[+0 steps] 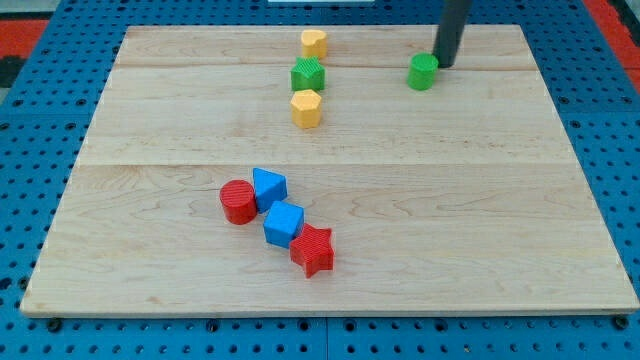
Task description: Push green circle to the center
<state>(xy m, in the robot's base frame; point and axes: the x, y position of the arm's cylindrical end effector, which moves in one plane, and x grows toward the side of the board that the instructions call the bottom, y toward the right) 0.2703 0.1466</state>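
Note:
The green circle point(423, 72) stands near the view's top right of the wooden board point(480, 220). My tip point(442, 64) is at the end of the dark rod that comes down from the view's top. It sits just to the right of the green circle, touching it or nearly so. The board's middle lies to the lower left of the circle.
A yellow heart point(314, 42), a green star point(308, 74) and a yellow hexagon point(306, 108) form a column at the top centre. A red circle point(238, 201), two blue blocks point(269, 187) point(284, 223) and a red star point(313, 250) cluster at the lower left of centre.

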